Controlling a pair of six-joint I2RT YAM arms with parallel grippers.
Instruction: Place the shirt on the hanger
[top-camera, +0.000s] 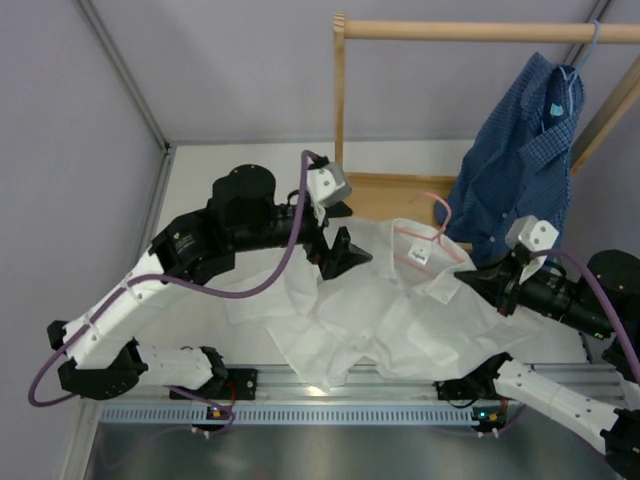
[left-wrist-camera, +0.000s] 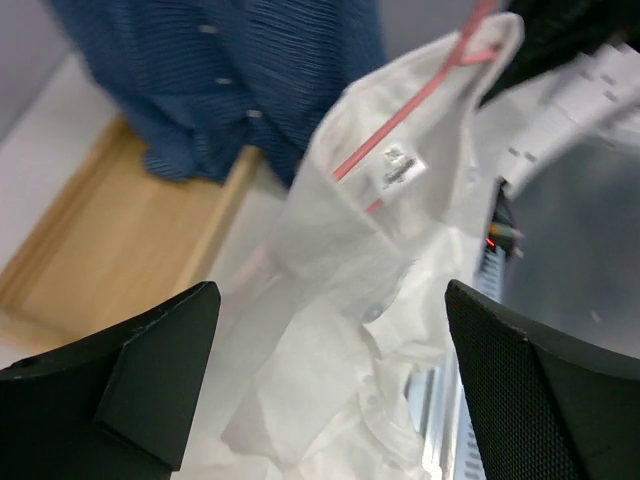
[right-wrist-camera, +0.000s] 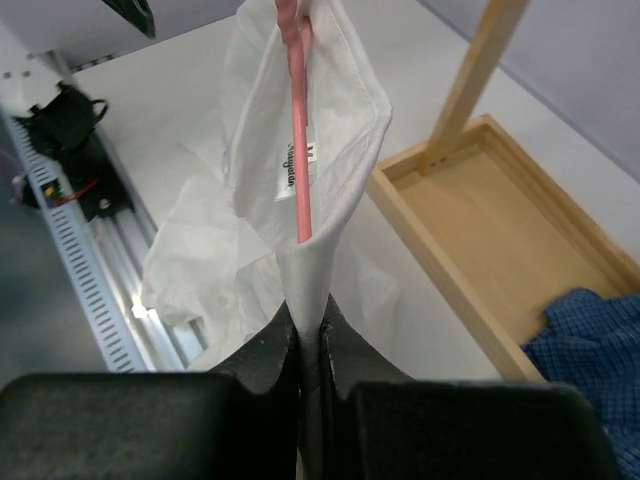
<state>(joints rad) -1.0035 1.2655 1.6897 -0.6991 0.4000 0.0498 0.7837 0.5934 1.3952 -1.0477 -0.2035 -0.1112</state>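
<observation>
Draping step: my right tool (right-wrist-camera: 308, 325) clamps the shirt (top-camera: 400, 320) over the hanger (top-camera: 441, 216). The left tool (top-camera: 343, 252) stands released at the shirt's 10 o'clock and should take the loose shoulder.

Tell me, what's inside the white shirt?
A pink hanger sits inside the shirt at its collar; its hook pokes out. Only part of its frame is covered by fabric.
</observation>
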